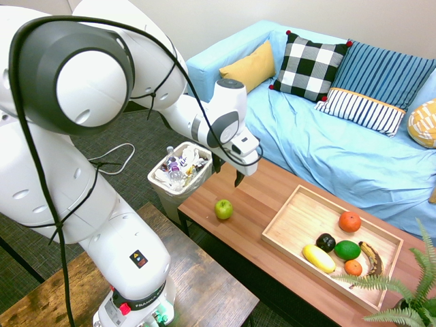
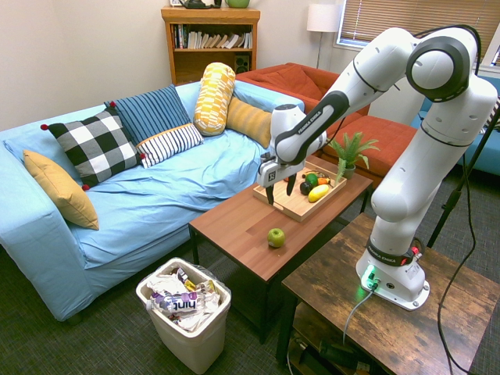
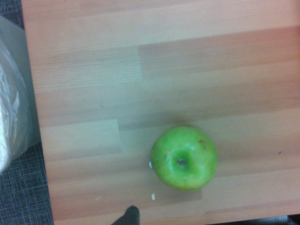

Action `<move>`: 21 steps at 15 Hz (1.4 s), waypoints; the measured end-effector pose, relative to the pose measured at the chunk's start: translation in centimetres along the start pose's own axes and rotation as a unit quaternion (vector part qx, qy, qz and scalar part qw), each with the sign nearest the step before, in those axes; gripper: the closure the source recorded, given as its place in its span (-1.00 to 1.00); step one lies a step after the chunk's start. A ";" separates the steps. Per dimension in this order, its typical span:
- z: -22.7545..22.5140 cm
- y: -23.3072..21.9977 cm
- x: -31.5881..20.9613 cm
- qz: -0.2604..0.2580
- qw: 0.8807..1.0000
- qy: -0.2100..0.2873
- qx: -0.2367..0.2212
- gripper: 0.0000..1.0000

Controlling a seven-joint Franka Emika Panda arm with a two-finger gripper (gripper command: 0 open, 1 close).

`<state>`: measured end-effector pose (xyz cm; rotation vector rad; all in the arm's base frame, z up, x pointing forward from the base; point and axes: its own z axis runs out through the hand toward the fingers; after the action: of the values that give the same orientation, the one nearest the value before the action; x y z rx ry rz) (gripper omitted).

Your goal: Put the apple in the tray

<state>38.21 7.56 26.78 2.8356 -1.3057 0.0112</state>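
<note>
Green apple (image 1: pixel 223 209) on wooden table (image 1: pixel 235 235), open gripper (image 1: pixel 227 174) above

bottle (image 2: pixel 176 303) in bin: "hint" | arm (image 2: pixel 384 248): "FRANKA" (rest too small)

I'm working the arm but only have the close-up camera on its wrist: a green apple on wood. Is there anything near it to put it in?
Observer: Yes, a wooden tray on the same table as the apple.
Operator: Is the tray empty?
Observer: No, it holds fruit, including a banana.
Operator: And my gripper?
Observer: Open, above the table, with the apple outside its fingers.
</note>
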 end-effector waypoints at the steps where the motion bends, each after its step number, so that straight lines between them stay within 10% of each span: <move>1: 1.3 -0.2 -0.8 0.002 1.000 0.000 -0.004 -1.00; 16: 16.7 -1.6 -1.4 0.056 0.998 0.030 -0.016 -1.00; 17: 17.1 -1.7 -1.2 0.057 0.998 0.032 -0.016 1.00; 21: 17.5 -1.7 -0.8 0.060 0.997 0.036 -0.013 1.00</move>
<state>38.90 8.91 9.21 2.7038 -1.4473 0.0965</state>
